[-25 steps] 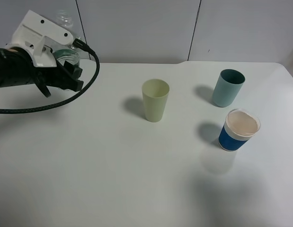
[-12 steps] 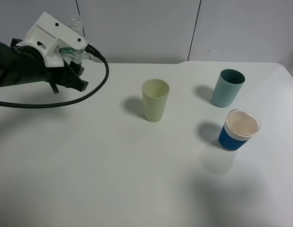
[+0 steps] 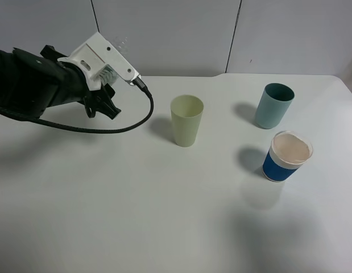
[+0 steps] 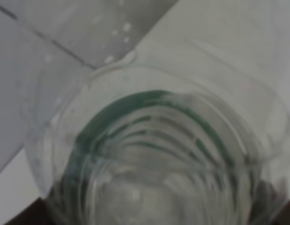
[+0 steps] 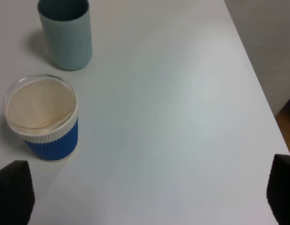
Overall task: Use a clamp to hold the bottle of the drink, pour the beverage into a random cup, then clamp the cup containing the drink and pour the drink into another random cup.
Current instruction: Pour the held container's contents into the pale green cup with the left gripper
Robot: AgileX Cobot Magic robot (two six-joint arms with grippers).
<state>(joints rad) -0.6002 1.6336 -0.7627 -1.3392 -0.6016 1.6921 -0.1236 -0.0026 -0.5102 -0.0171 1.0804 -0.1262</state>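
My left gripper (image 3: pixel 107 74), with its white jaw part, is shut on the clear bottle and holds it in the air over the table's back left. The arm hides most of the bottle; only its faint clear top (image 3: pixel 121 42) and part of its green-striped body show. In the left wrist view the bottle (image 4: pixel 154 154) fills the frame, with its green label ring and droplets inside; the liquid level cannot be told. The pale yellow-green tumbler (image 3: pixel 186 120) stands upright mid-table, to the right of the gripper and apart from it. My right gripper (image 5: pixel 147 199) is open, with its dark fingertips (image 5: pixel 11 192) wide apart.
A teal tumbler (image 3: pixel 273 105) stands at the back right and shows in the right wrist view (image 5: pixel 65 33). A blue-banded white cup (image 3: pixel 288 156) stands in front of it (image 5: pixel 41 117). The table's right edge (image 5: pixel 257 84) is close to the right gripper. A black cable (image 3: pixel 130 122) hangs from the left arm.
My left gripper has carried the bottle to the right, toward the yellow-green tumbler, tilting as it goes. The cups have not moved.
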